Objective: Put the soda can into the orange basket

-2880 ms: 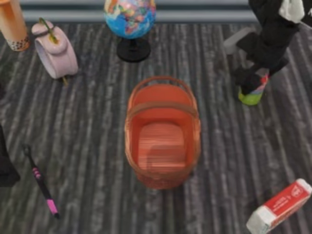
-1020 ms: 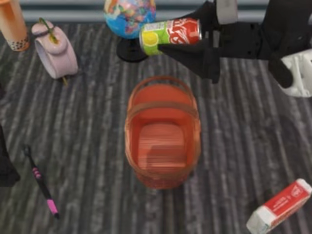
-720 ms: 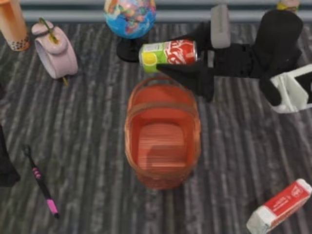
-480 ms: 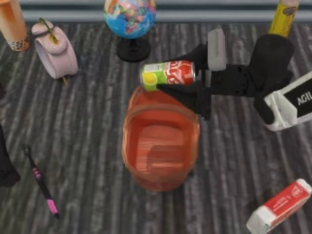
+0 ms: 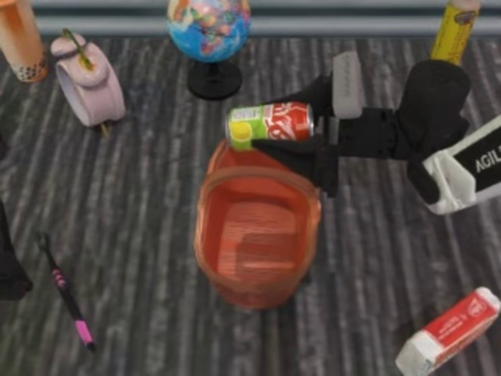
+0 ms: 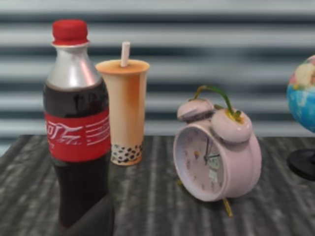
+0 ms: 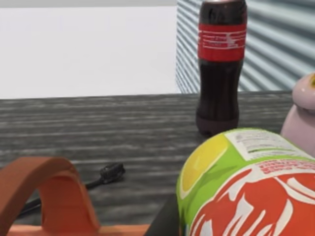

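The soda can (image 5: 266,124), red with a lime-green end, lies on its side in the air with my right gripper (image 5: 291,125) shut on it. It hangs over the far rim of the orange basket (image 5: 202,227), green end pointing left. The basket's arched handle (image 5: 258,175) crosses just in front of the can. In the right wrist view the can (image 7: 246,187) fills the near corner and the basket handle (image 7: 54,196) rises beside it. I cannot tell whether can and basket touch. My left arm (image 5: 8,266) stays parked at the table's left edge.
At the back stand a globe (image 5: 208,27), a pink alarm clock (image 5: 86,78), a bubble tea cup (image 5: 19,39) and a yellow bottle (image 5: 454,31). A toothbrush (image 5: 66,294) lies front left, a red-and-white carton (image 5: 450,329) front right. A cola bottle (image 6: 76,128) stands near my left arm.
My right gripper lifted the can from the table's right side, carried it left, then brought it down over the basket's far rim. The basket has shifted slightly.
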Controlling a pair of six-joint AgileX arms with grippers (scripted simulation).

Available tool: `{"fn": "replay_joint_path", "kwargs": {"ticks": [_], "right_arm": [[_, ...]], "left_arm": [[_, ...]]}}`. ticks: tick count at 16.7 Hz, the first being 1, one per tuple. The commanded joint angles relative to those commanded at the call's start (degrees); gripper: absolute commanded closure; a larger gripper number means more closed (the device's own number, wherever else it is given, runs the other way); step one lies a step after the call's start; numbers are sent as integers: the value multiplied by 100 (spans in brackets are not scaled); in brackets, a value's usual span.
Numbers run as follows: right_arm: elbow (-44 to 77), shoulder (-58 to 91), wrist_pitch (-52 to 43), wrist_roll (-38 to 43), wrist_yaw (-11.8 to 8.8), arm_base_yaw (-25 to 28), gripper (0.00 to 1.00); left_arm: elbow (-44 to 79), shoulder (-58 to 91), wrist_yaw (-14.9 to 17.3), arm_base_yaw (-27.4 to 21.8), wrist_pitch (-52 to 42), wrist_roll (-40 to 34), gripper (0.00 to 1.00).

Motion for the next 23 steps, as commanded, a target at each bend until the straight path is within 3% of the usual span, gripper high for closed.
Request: {"fn": "replay_joint_path", "kwargs": {"ticks": [10,20,23], "right_arm": [[0,0,0,0,0,0,2],[3,-4,-1,-1,2,-22,0],[-242,-337,-216,35,177,-81,0]], "left_arm": [[0,0,0,0,0,0,0],[0,0,0,0,0,0,0],[313,333,34,-135,-284,171,0]]}}
